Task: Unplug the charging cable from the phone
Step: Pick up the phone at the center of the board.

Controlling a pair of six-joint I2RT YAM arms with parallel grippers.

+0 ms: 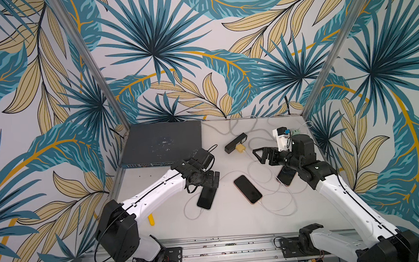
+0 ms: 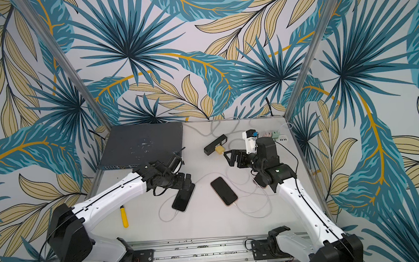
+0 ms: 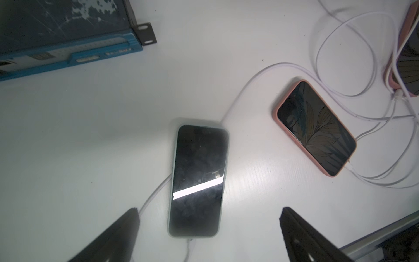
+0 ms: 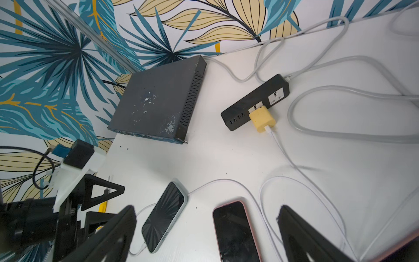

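Glossy black phone (image 3: 197,181) (pale case) — thin white cable (image 3: 154,191) plugged in.

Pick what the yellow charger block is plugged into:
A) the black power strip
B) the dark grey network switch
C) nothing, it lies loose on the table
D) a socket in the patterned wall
A: in the right wrist view the yellow charger block sits in a socket of the black power strip.
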